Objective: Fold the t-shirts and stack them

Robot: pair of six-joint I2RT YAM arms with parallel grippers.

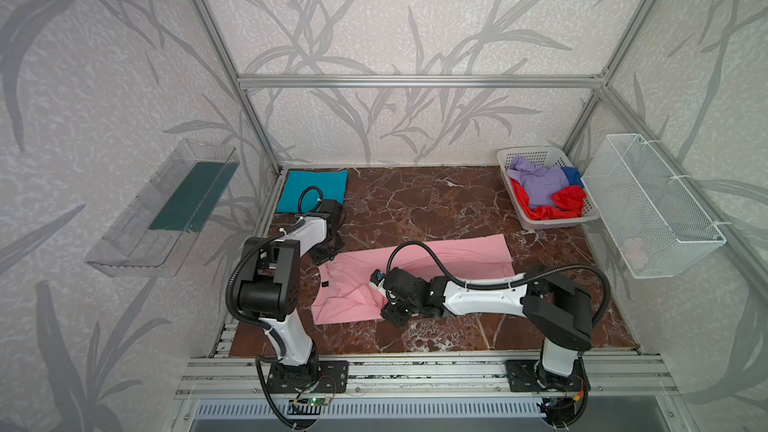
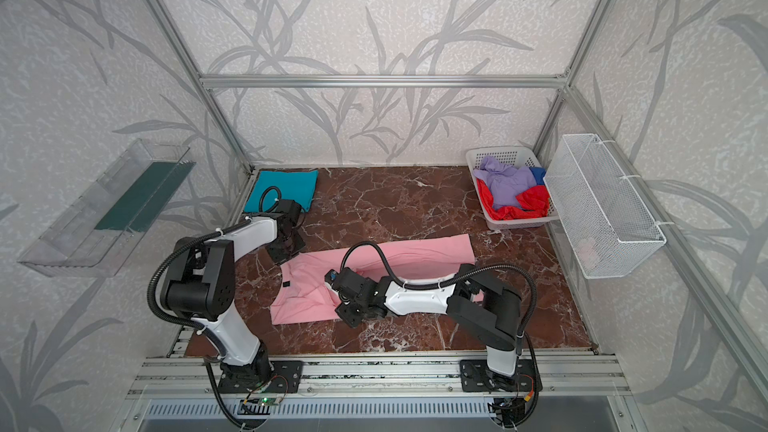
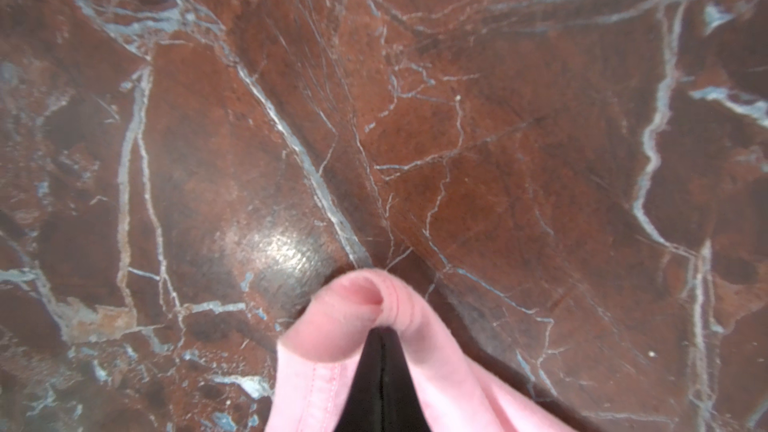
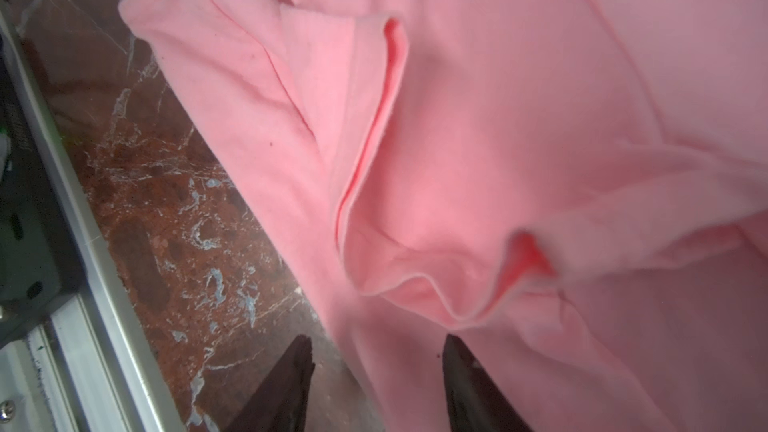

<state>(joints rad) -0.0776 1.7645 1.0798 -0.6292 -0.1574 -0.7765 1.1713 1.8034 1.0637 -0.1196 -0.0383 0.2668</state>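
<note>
A light pink t-shirt (image 1: 436, 259) (image 2: 399, 257) lies partly folded across the middle of the marble table, its dark neck label (image 1: 325, 284) near its left end. My left gripper (image 1: 328, 255) (image 3: 380, 336) is shut on a bunched fold of the pink shirt's edge (image 3: 357, 305) at that end. My right gripper (image 1: 374, 284) (image 4: 376, 351) hangs open just above the pink shirt (image 4: 498, 139), with nothing between its fingers. A folded teal t-shirt (image 1: 311, 189) lies at the back left. Lavender (image 1: 540, 184), red (image 1: 569, 201) and blue (image 1: 573, 174) t-shirts are heaped in the basket.
The white perforated basket (image 1: 552, 224) stands at the back right corner. A white wire mesh bin (image 1: 652, 201) hangs on the right wall and a clear plastic tray (image 1: 162, 209) on the left wall. An aluminium rail (image 4: 83, 243) runs along the table's front edge.
</note>
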